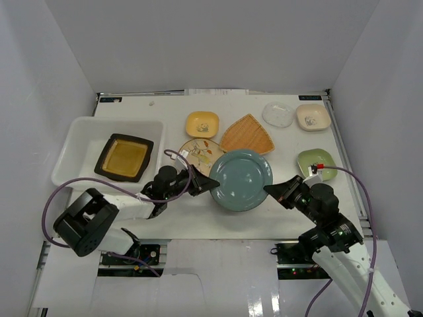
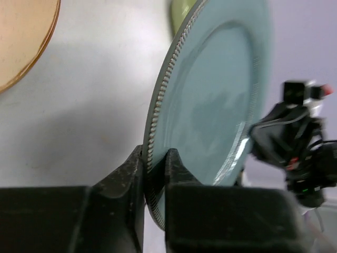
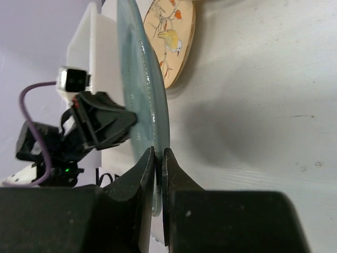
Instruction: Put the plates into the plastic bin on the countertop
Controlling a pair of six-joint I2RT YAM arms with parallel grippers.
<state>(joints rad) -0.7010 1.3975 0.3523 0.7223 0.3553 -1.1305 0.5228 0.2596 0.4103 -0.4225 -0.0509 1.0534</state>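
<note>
The teal round plate [image 1: 241, 179] is held off the countertop [image 1: 198, 221] between both arms. My left gripper [image 1: 213, 185] is shut on its left rim, seen close in the left wrist view [image 2: 156, 163], where the plate [image 2: 210, 100] takes up the middle of the frame. My right gripper [image 1: 269, 191] is shut on its right rim, seen in the right wrist view [image 3: 158, 158] with the plate [image 3: 139, 84] edge-on. The white plastic bin [image 1: 73, 148] at the left holds the dark square plate with amber centre [image 1: 124, 157]. The floral cream plate [image 1: 195, 155] lies partly under the teal plate.
Behind the teal plate lie a yellow dish [image 1: 201, 123] and the orange woven fan-shaped plate [image 1: 248, 134]. At the back right are a clear dish [image 1: 277, 113] and a cream dish [image 1: 312, 117]; a green dish [image 1: 316, 162] lies near my right arm. White walls surround the table.
</note>
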